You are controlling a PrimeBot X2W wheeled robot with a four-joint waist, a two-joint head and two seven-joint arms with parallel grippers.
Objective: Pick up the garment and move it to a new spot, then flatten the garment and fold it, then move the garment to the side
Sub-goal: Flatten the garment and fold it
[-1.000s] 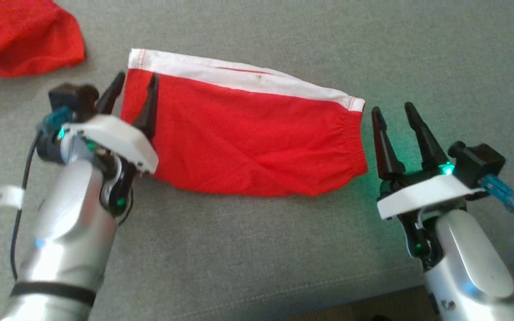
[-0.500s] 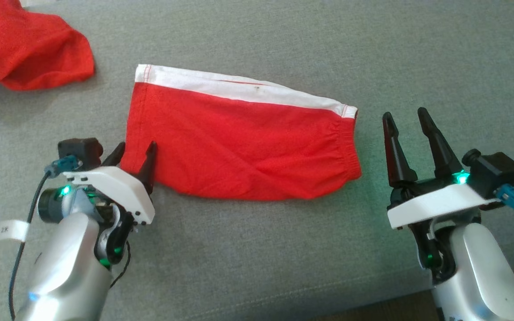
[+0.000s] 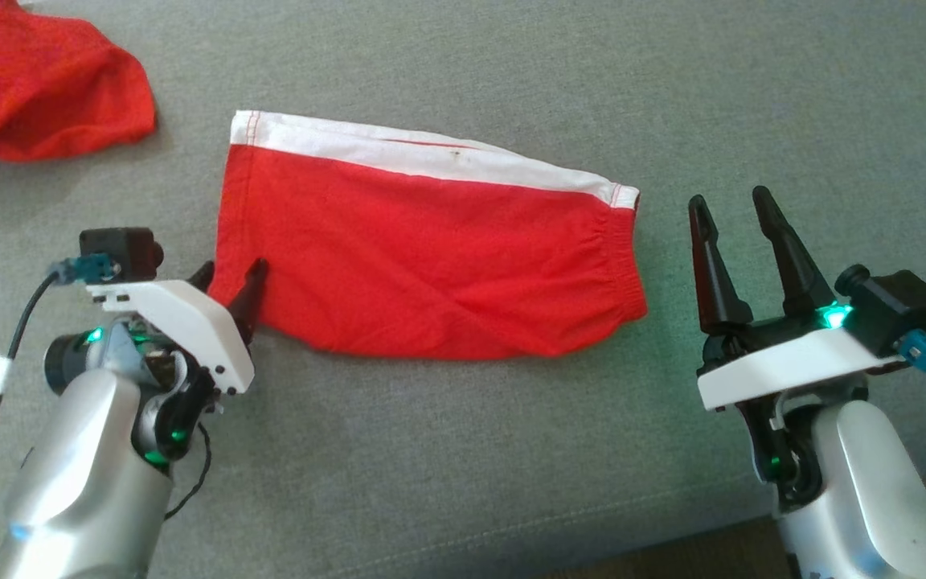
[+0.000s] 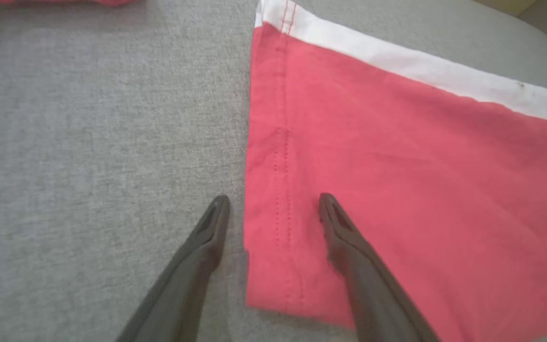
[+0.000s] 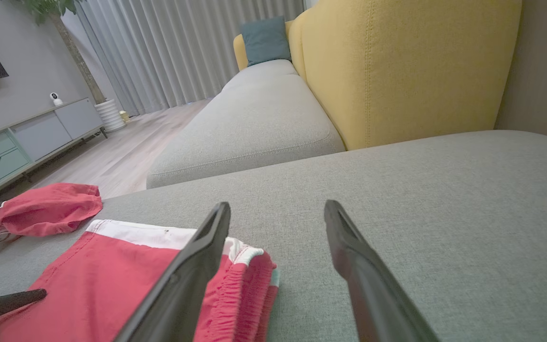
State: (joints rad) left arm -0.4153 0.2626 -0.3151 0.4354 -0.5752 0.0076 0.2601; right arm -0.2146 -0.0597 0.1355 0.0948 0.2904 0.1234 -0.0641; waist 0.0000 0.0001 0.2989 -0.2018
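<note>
Garment, red, white-banded, flat; left end effector and right end effector both spread wide.

Support: grey woven sofa seat cushion, wide and flat. A stitched seam runs along its near edge.

Lying on it, mid-surface: red shorts, folded flat, long axis left to right. White band along the far edge. Gathered elastic waistband at the right end, stitched leg hem at the left. A few soft creases in the near half.

Far left corner: second red garment, crumpled in a heap, with white and black trim at its edge. It lies well apart from the shorts.
</note>
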